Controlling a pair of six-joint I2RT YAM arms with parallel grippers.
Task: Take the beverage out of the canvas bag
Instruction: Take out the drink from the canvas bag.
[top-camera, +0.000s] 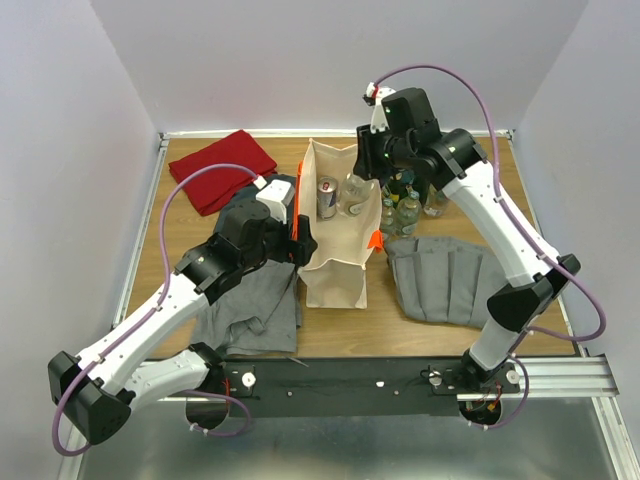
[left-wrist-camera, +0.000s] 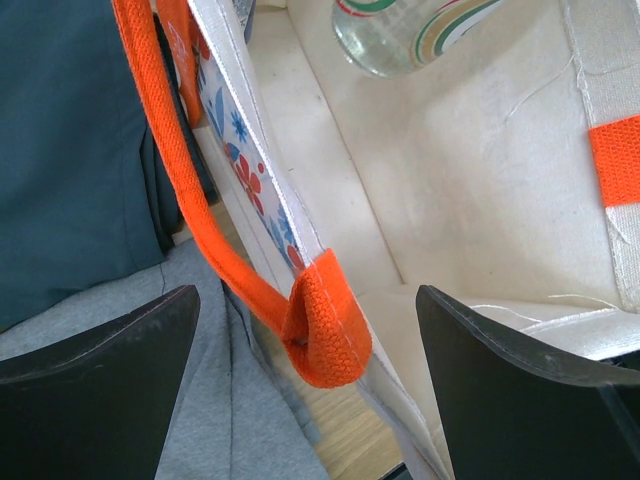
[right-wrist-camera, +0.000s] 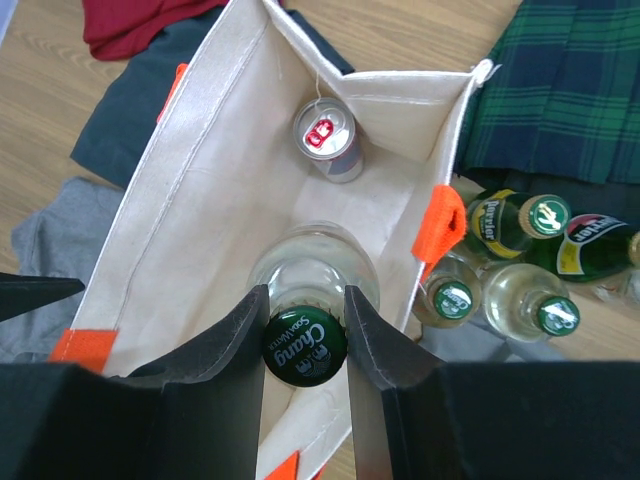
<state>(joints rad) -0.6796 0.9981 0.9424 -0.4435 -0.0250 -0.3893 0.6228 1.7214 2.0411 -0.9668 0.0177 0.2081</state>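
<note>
The beige canvas bag stands open at the table's middle, and its orange handles show. Inside it are a clear glass bottle with a green cap and a silver can with a red top. My right gripper reaches down into the bag from above and is shut on the bottle's neck just under the cap. In the top view the gripper is over the bottle. My left gripper is open, with its jaws on either side of the bag's left rim and handle, not clamped. In the top view it is at the bag's left side.
Several green-capped bottles stand just right of the bag, close to my right arm. A grey pleated skirt lies to the right. Grey shorts and a dark garment lie to the left, and a red cloth at the back left.
</note>
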